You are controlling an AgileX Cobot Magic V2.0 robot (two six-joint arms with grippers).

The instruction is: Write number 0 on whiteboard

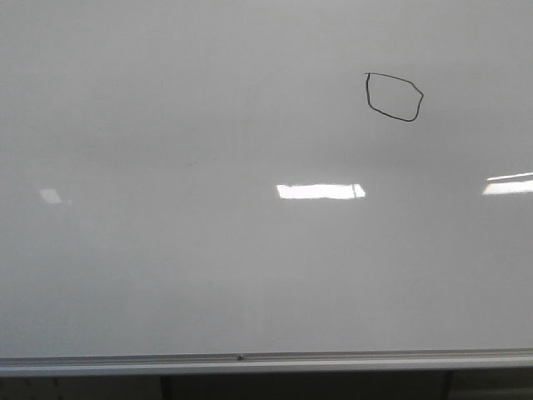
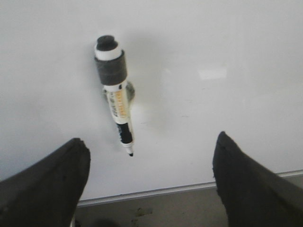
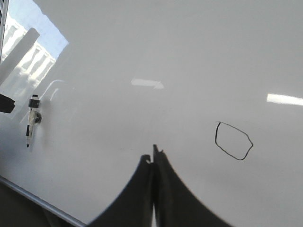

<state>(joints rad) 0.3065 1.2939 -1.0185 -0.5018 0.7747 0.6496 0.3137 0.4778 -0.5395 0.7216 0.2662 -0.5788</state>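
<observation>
Neither set of jaws shows in the front view, which takes in only the whiteboard (image 1: 166, 250), its silver rail (image 1: 266, 362) along the lower edge, and the number 0 (image 1: 394, 97) drawn high on the board's right side. That loop is closed, angular and lopsided, with its long axis running across the board rather than up it, so it sits wider than tall. From the left wrist, the left gripper (image 2: 149, 179) hangs with its jaws spread wide and nothing between them; beyond them a marker (image 2: 115, 92) clings to the board, uncapped tip pointing down toward the rail and the wide dark collar at the upper end, its body slightly tilted. From the right wrist, the right gripper (image 3: 152, 163) has its jaws pressed together and empty, the drawn figure lying a little off to one side of them, and the same marker small and well apart at the far edge. To my eye the writing step is finished and the pen parked, so what remains is only for both arms to draw clear of the board without brushing the ink.
</observation>
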